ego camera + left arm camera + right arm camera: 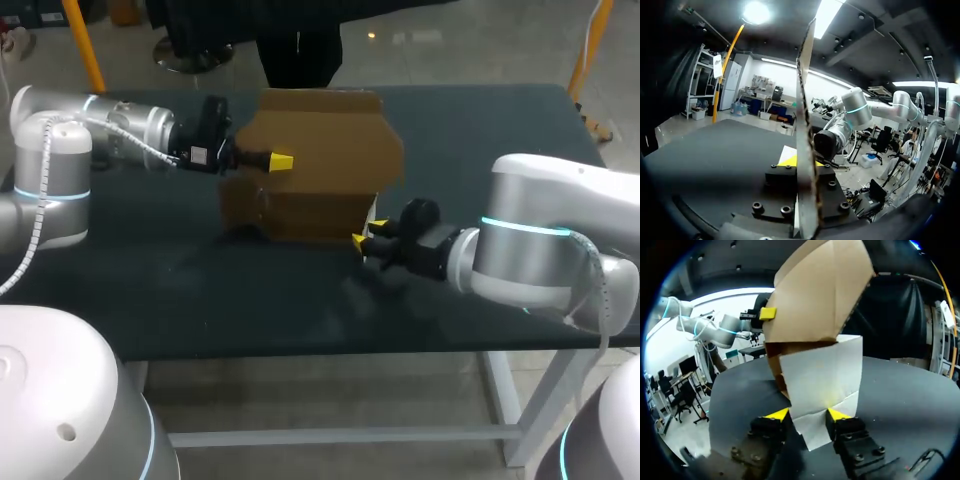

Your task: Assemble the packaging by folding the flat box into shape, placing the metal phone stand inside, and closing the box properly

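A brown cardboard box point(320, 150), partly folded, stands on the dark table point(200, 290). My left gripper point(282, 161) comes in from the left and is shut on an upright brown panel of it. In the left wrist view that panel point(805, 125) runs edge-on between its fingers point(804, 162). My right gripper point(367, 232) is at the box's lower right corner. In the right wrist view the box's white-faced flap point(822, 375) lies between the yellow tips point(808, 414), which are not closed on it. Above it rises the brown panel point(815, 295). No phone stand shows in any view.
Dark tabletop stretches in front of the box and to both sides of it. The table's front edge point(330, 348) runs just below my right arm point(540, 250). My left arm point(120, 125) lies along the back left.
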You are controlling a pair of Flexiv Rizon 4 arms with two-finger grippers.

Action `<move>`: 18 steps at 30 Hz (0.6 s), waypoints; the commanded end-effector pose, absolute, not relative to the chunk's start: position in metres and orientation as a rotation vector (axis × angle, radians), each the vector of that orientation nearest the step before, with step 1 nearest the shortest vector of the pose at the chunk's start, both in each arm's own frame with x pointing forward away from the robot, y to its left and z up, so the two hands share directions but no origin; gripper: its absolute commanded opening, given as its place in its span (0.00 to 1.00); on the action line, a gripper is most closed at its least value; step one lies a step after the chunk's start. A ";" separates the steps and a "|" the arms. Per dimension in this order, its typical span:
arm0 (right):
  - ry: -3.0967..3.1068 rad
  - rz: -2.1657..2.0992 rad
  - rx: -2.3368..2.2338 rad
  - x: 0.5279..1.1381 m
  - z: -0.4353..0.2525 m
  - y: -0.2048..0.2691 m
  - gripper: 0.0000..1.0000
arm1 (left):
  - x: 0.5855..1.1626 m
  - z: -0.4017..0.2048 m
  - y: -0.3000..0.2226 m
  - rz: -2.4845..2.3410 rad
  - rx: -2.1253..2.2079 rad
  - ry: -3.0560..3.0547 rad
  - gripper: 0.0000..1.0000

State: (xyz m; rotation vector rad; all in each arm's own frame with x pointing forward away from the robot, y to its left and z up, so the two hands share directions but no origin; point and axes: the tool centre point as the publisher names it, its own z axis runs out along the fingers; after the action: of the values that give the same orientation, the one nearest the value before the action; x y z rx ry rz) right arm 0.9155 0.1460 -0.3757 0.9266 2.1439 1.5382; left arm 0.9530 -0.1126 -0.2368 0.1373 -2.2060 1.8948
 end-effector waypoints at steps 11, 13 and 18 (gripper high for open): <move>2.059 1.447 1.000 0.882 -0.368 0.128 0.50 | 0.954 -0.241 -0.115 1.894 0.133 -2.202 0.00; 2.056 1.435 1.000 0.880 -0.367 0.120 0.50 | 0.954 -0.241 -0.115 1.894 0.133 -2.202 0.00; 2.063 1.420 0.995 0.879 -0.366 0.102 0.50 | 0.954 -0.241 -0.115 1.894 0.133 -2.202 0.00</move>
State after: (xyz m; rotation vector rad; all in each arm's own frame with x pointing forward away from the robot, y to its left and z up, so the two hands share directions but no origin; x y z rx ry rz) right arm 0.8846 0.1090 -0.3664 1.0075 2.0773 1.3983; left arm 0.9531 -0.1143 -0.2369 0.1367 -2.2052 1.8949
